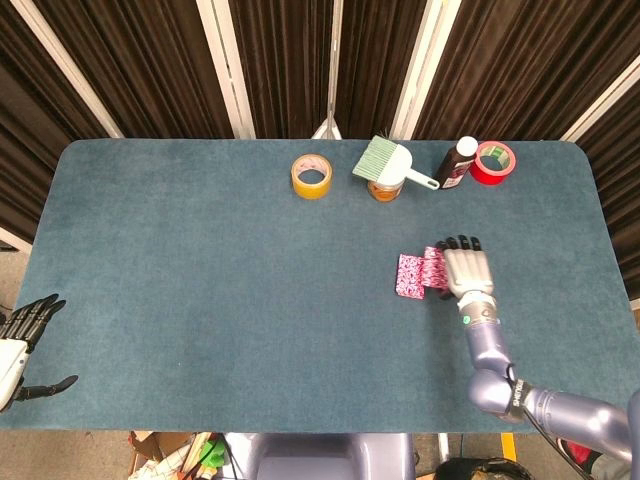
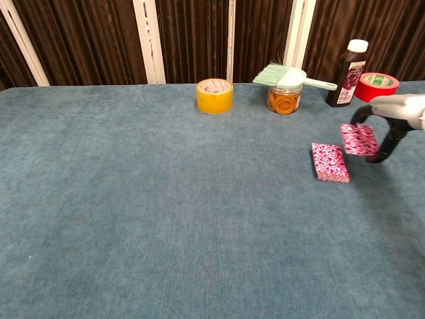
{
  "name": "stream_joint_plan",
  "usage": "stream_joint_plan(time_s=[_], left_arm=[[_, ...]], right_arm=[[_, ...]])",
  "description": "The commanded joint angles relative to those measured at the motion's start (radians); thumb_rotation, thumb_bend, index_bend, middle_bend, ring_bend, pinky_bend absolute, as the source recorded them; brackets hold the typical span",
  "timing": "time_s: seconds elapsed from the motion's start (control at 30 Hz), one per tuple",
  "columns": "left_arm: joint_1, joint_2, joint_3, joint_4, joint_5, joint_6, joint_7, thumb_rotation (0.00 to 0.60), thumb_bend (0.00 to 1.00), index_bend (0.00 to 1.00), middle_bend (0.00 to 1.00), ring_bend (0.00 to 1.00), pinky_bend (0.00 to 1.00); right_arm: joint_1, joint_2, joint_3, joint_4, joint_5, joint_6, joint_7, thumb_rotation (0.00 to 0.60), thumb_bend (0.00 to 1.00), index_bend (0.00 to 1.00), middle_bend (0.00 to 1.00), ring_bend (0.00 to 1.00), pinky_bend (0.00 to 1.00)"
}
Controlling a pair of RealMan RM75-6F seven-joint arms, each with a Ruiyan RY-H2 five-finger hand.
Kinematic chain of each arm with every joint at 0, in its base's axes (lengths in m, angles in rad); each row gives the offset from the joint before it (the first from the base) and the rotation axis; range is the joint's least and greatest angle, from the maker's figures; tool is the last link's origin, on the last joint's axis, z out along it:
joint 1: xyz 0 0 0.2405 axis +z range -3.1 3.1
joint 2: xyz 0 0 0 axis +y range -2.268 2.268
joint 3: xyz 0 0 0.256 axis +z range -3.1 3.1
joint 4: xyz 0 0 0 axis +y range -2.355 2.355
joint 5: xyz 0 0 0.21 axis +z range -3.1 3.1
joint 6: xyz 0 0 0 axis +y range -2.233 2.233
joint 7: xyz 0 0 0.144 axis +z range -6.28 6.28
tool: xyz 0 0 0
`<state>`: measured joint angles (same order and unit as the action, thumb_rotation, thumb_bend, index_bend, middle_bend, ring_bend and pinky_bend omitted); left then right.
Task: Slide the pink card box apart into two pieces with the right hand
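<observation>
A: What could have gone wrong there?

B: The right hand (image 2: 392,123) pinched one pink piece of the box, lifted clear of the table (image 1: 200,280); a loose pinch could have dropped it.

A: And the other piece?

B: The other pink piece (image 2: 330,162) lay flat just left of the lifted one, apart, long axis running toward the curtains. The left hand (image 1: 25,335) hung spread, holding nothing, off the table's near-left corner.
</observation>
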<state>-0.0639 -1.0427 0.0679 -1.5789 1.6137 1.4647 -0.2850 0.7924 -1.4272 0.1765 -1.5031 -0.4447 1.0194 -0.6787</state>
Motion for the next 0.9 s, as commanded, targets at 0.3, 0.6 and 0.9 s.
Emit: stream_joint_plan(time_s=[0.3,0.6,0.9], left_arm=[[-0.002,-0.003,0.0,-0.006,0.001,-0.003,0.019,0.6,0.0,0.0,0.0,0.0,0.0],[-0.003,-0.001,0.0,-0.011,-0.002,-0.005,0.021,0.6,0.0,0.0,0.0,0.0,0.0],[-0.001,0.002,0.0,-0.009,-0.001,0.0,0.015,0.6,0.0,0.0,0.0,0.0,0.0]], right_arm=[[-0.047,0.006,-0.045,0.083,0.006,-0.056,0.044,0.6,0.3,0.56,0.16,0.0,0.0],[-0.047,-0.026,-0.079,0.125,-0.03,-0.048,0.009,0.6,0.3,0.26,0.02,0.0,0.0],[-0.035,-0.027,-0.08,0.099,0.003,-0.032,-0.044,0.6,0.3,0.02,0.0,0.0,0.0]])
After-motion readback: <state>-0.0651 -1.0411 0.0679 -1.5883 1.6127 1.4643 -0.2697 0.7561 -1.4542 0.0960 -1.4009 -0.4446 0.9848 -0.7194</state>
